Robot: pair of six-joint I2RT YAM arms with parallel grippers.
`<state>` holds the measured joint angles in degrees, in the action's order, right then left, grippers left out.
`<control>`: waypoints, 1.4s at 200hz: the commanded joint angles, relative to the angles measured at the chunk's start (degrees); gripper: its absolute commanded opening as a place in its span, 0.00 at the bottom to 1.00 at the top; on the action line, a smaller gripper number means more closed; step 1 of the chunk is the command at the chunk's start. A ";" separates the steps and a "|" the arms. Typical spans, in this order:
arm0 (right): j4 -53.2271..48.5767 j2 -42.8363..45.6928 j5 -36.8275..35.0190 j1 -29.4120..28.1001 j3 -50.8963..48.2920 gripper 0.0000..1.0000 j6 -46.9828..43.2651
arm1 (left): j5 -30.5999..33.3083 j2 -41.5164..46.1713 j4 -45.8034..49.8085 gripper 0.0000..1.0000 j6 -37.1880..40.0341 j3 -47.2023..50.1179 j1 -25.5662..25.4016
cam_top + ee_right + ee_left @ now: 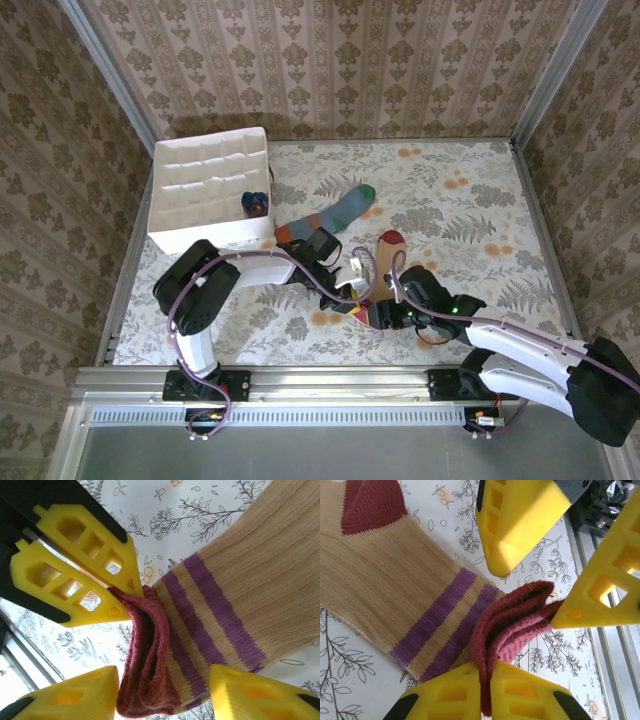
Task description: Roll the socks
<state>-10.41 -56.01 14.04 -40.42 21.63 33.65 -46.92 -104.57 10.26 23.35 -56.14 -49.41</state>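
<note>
At the left of the flowery table (470, 200) stands a white box (205, 235) with little rooms; a purple sock (256, 204) sits bunched in one room near its right side; just beside the box the grey-blue sock (340, 213) lies flat; next lies the peach sock (395, 595) with purple stripes; the left gripper (485, 685) pinches its dark red cuff (515, 620) tight; the right gripper (164, 680) has its fingers half open, one each side of that cuff.
</note>
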 commanded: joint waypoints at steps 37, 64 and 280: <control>1.46 -2.92 -2.71 0.09 -0.16 0.47 1.50 | -2.32 -3.42 4.28 0.00 -2.25 -3.52 0.36; 2.66 -4.86 -2.01 -0.17 -0.35 0.31 2.01 | -2.17 -3.90 4.28 0.00 -2.61 -3.62 0.19; -5.81 -17.47 1.05 3.59 5.16 0.03 1.62 | 29.07 21.46 -17.82 0.35 34.44 19.82 -9.85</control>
<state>-11.31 -71.79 13.30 -38.63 26.57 36.21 -25.23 -81.73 -5.19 48.88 -35.22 -57.17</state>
